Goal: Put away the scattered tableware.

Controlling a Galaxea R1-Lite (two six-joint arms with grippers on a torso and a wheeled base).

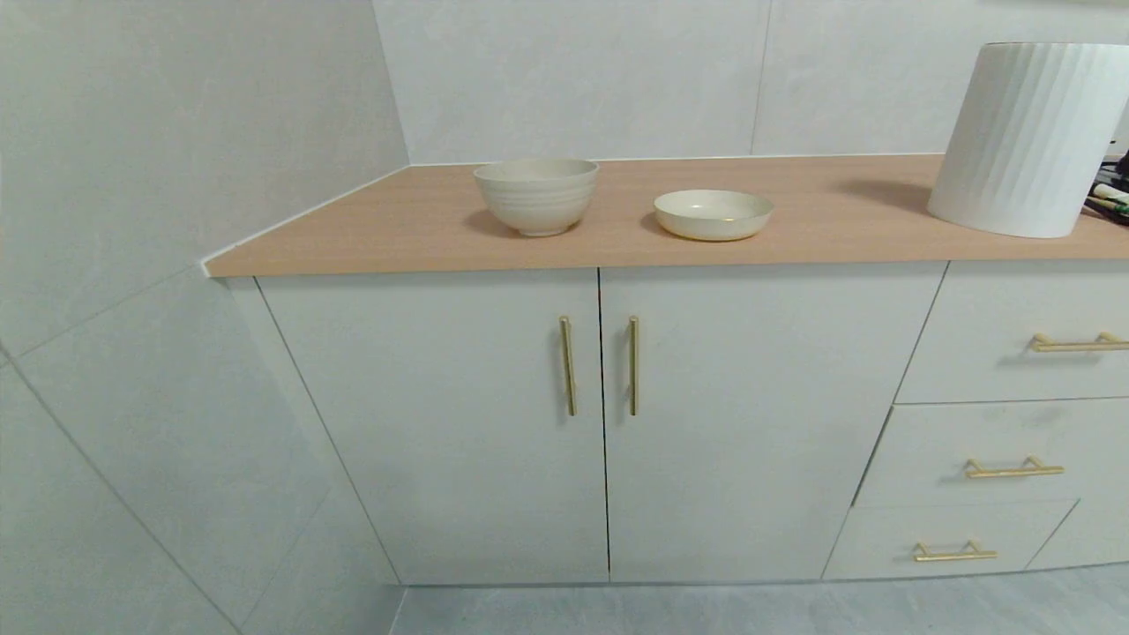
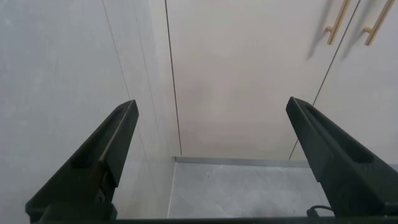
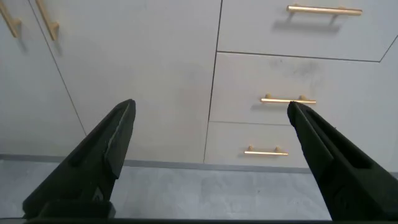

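Note:
A deep ribbed cream bowl (image 1: 536,195) stands on the wooden countertop (image 1: 820,220), left of centre. A shallow cream dish (image 1: 713,213) sits to its right, apart from it. Below them are two shut cabinet doors with gold handles (image 1: 569,366). My left gripper (image 2: 211,112) is open and points level towards the left cabinet door (image 2: 249,81). My right gripper (image 3: 211,109) is open too, held level before the drawer fronts (image 3: 298,87). Neither holds anything.
A tall white ribbed cylinder (image 1: 1023,137) stands at the right end of the countertop, with dark utensils (image 1: 1110,196) beside it. Three drawers with gold handles (image 1: 1014,467) are at the right. A tiled wall closes the left side (image 1: 176,176).

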